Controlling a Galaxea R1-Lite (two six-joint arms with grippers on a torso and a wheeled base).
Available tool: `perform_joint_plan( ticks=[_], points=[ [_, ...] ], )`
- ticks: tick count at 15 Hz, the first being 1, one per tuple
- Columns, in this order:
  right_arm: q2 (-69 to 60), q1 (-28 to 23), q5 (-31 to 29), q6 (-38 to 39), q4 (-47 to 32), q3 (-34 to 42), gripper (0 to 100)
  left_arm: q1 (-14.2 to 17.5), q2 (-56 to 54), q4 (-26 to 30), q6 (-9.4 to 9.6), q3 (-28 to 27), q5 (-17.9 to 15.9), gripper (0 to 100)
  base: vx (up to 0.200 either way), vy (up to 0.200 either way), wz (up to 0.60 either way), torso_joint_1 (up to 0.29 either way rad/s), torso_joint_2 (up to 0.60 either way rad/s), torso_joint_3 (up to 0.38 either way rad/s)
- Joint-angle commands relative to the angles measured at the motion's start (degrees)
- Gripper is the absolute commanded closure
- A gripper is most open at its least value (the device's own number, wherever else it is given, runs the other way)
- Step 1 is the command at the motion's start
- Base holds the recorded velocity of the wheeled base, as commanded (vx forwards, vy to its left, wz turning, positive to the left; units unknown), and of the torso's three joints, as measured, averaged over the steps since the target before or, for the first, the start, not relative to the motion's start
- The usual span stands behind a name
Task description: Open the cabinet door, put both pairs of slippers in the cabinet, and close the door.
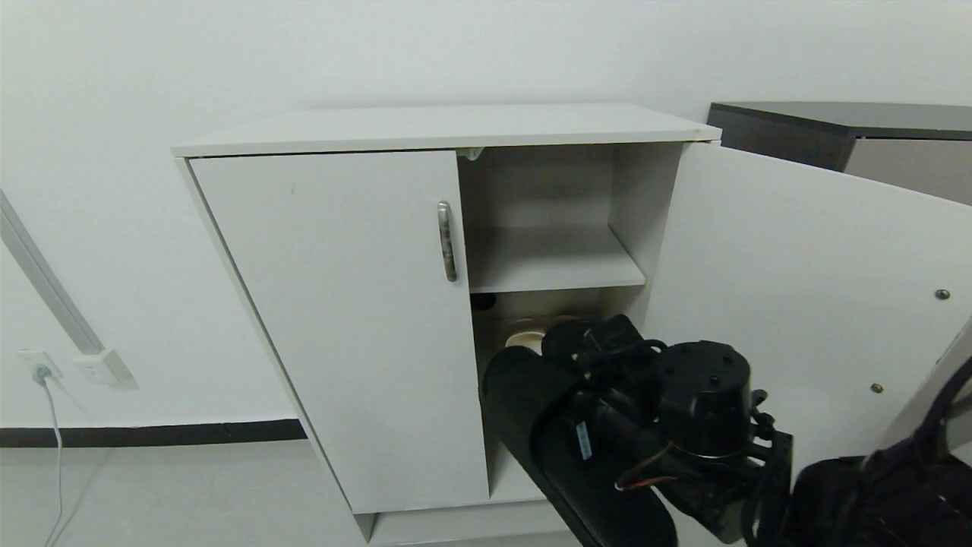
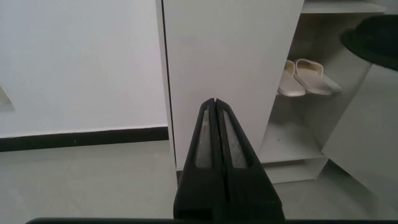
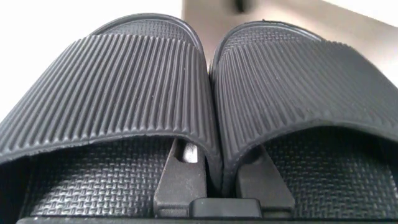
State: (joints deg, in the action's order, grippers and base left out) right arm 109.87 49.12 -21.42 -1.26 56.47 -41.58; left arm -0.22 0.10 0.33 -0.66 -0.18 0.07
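Observation:
The white cabinet [image 1: 448, 129] has its left door [image 1: 342, 319] closed and its right door [image 1: 797, 304] swung wide open. A pair of black ribbed slippers [image 3: 199, 81] is pressed side by side, with my right gripper [image 3: 217, 180] shut on their inner edges. In the head view the black slippers [image 1: 531, 410] hang just in front of the lower compartment. A beige pair of slippers [image 2: 308, 78] lies inside on a lower shelf, partly visible as beige slippers [image 1: 526, 338] behind the black pair. My left gripper [image 2: 214, 106] is shut and empty, low in front of the closed door.
The upper shelf [image 1: 554, 266] is bare. A metal handle [image 1: 447, 241] sits on the closed door. A grey desk [image 1: 850, 133] stands behind the open door. A wall socket with a cable [image 1: 42, 372] is at the left, above open floor [image 1: 190, 494].

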Motion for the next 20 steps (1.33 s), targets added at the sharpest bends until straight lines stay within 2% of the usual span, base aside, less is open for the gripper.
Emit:
perform_joint_plan(
  ticks=[1,2,5,9,13,20],
  points=[
    [8.16,2.04,-11.45,5.47,-4.26,-11.15,100,0.04,0.08,0.02,-0.04,0.01,0.01,100,0.000,0.000,0.00,0.000,0.00,0.000],
    [8.34,2.04,-12.59,6.53,-6.11,-13.17,100,0.04,0.08,0.02,-0.04,0.01,0.01,100,0.000,0.000,0.00,0.000,0.00,0.000],
    [7.11,2.04,-19.01,13.12,-21.13,-21.52,100,0.04,0.08,0.02,0.04,0.01,0.01,100,0.000,0.000,0.00,0.000,0.00,0.000],
    [6.49,1.77,-22.53,13.65,-27.29,-27.24,100,0.04,0.08,0.02,0.04,0.01,-0.07,100,0.000,0.000,0.00,0.000,0.00,0.000],
    [6.49,1.16,-24.99,12.95,-28.25,-32.25,100,0.04,0.08,0.02,-0.04,0.01,0.01,100,0.000,0.000,0.00,0.000,0.00,0.000],
    [6.76,0.37,-24.90,12.07,-28.96,-32.77,100,0.04,0.08,0.02,0.04,0.01,0.01,100,0.000,0.000,0.00,0.000,0.00,0.000]
  ],
)
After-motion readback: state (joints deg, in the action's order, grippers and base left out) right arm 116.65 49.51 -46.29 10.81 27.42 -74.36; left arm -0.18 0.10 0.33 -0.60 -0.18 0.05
